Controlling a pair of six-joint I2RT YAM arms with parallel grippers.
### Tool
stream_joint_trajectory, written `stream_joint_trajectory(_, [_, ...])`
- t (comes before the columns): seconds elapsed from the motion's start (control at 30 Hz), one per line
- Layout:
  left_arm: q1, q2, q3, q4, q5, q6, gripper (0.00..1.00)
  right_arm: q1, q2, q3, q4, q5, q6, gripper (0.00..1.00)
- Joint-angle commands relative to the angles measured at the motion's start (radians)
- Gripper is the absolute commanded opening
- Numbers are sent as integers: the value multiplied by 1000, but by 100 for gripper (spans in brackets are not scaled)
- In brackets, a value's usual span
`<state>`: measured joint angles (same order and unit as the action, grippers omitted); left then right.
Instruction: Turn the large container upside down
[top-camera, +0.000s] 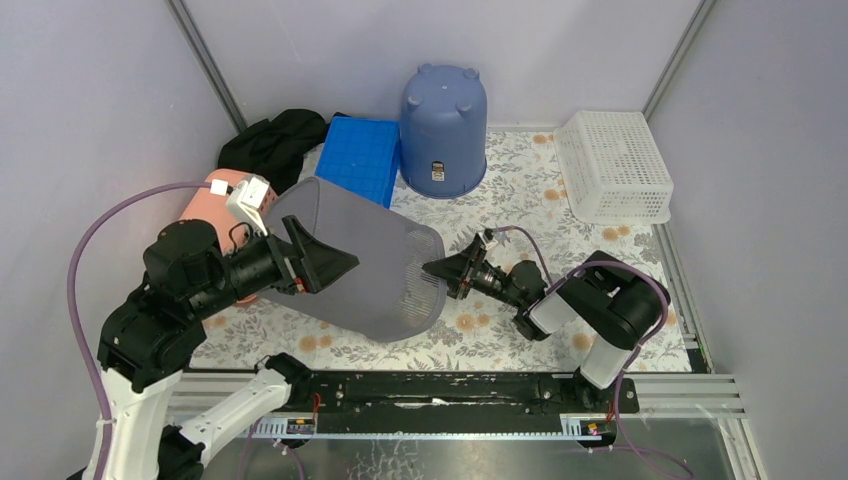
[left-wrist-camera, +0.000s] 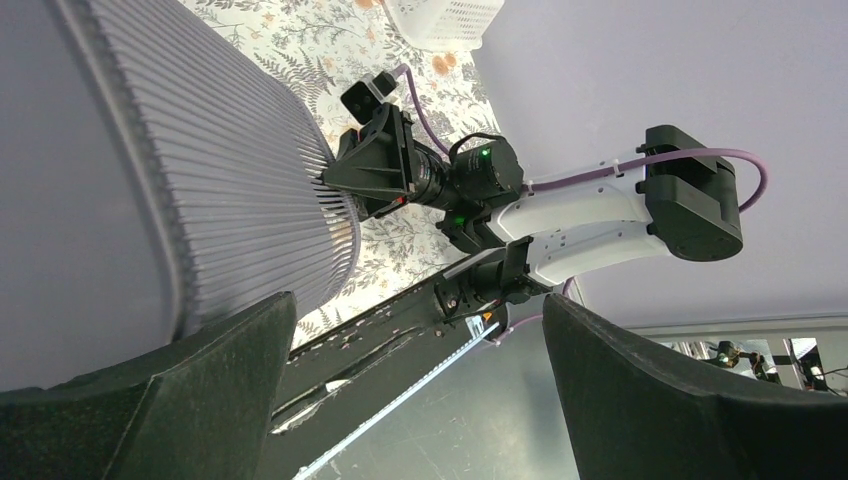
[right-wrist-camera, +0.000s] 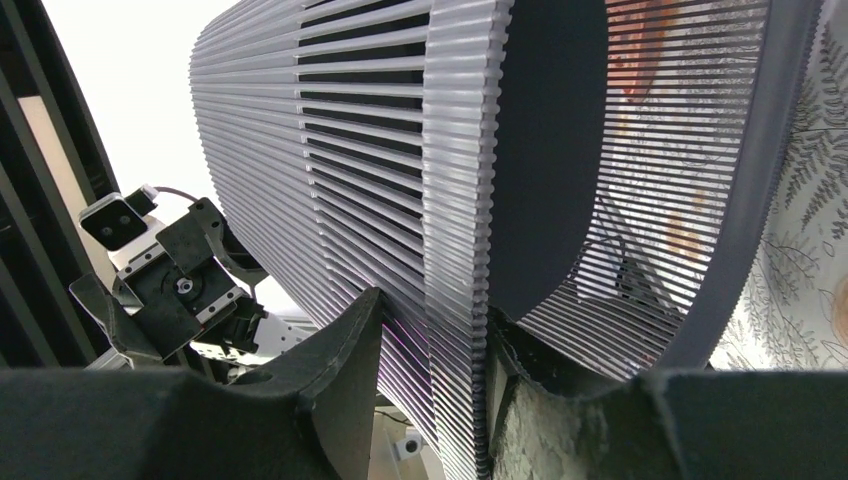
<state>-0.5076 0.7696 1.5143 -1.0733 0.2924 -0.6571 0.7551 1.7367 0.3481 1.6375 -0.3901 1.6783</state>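
The large grey slatted container (top-camera: 370, 260) lies on its side on the flowered table, its open mouth facing right. My right gripper (top-camera: 440, 268) is opening at the mouth's rim; in the right wrist view the ribbed wall (right-wrist-camera: 350, 130) is between the two fingers of the gripper (right-wrist-camera: 455, 310). My left gripper (top-camera: 320, 262) is open at the container's left, closed end, with its fingers spread clear of the upper side. In the left wrist view the jaws of the gripper (left-wrist-camera: 418, 300) stand wide apart with nothing between them, and the container (left-wrist-camera: 200, 150) is at the left.
An upside-down blue bucket (top-camera: 443, 130) stands at the back. A blue crate (top-camera: 360, 155) and black cloth (top-camera: 270, 145) are behind the container. A pink object (top-camera: 205, 200) is at the left, a white basket (top-camera: 612, 165) at the back right. The black rail (top-camera: 430, 390) runs along the front.
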Motion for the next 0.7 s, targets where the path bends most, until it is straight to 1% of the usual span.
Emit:
stream_joint_trajectory(0.0, [4,-14,1,39,17,-9,100,-21,-33,-58,69,-43,-47,41])
stream_joint_trajectory(0.43, [4,-21,-1,31,7,-3,100,-95,-139,-228,70,-69,-78,45])
stream_joint_trajectory(0.67, [4,-28,-32,26,-12,4,100,-123,-182,-318,68,-71,-98,59])
